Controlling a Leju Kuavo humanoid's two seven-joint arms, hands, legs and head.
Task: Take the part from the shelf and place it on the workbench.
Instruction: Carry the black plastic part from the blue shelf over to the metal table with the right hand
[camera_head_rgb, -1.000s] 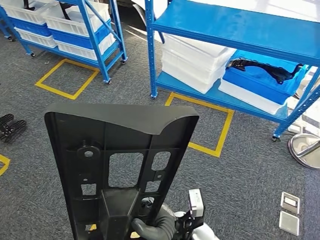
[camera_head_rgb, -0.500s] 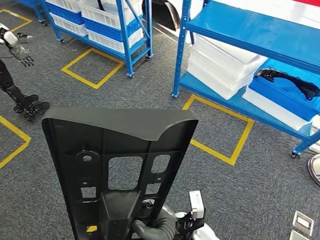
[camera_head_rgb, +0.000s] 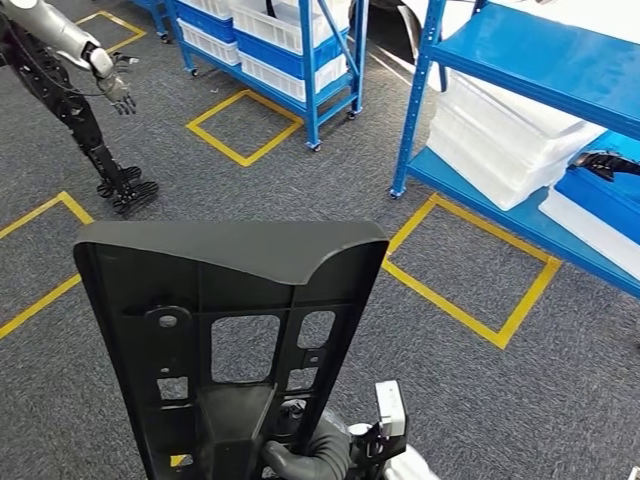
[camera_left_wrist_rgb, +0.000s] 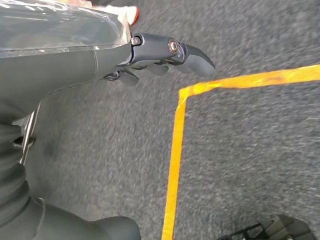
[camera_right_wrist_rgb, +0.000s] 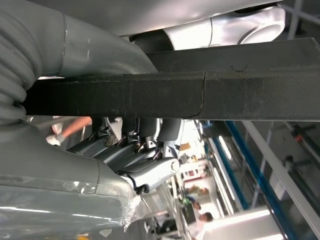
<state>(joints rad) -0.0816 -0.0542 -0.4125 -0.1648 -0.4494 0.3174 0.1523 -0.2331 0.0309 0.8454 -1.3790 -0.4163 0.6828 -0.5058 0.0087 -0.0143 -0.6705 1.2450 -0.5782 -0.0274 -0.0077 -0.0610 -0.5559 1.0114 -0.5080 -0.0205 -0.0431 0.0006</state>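
Holding the part (camera_head_rgb: 226, 340) upright in front of the camera, the right hand (camera_head_rgb: 306, 455) grips it at the bottom edge in the head view, grey thumb wrapped over the lower rib. The part's a big black plastic panel with cutouts and ribs, top edge curved, and it sits well clear of the shelves, up over the grey carpet (camera_head_rgb: 483, 400). Behind it there's yellow floor tape (camera_head_rgb: 472, 300), a blue shelf (camera_head_rgb: 528, 60) on the right with stacked white bins (camera_head_rgb: 498, 140), and another blue rack (camera_head_rgb: 302, 40) further back. Another robot's arm (camera_head_rgb: 68, 50) pokes in at the top left.

Left wrist view: the left hand (camera_left_wrist_rgb: 166, 52) hangs over the carpet with its fingers bent downward and nothing in them, so it's open. A yellow tape corner (camera_left_wrist_rgb: 181, 100) lies on the floor below it.

Right wrist view: pretty cramped, but you can see the dark edge of the part (camera_right_wrist_rgb: 170, 95) running across, with the right hand (camera_right_wrist_rgb: 132, 150) clamped on it, fingers (camera_right_wrist_rgb: 166, 135) on one side and the thumb on the other. Blurry shelving in the background.
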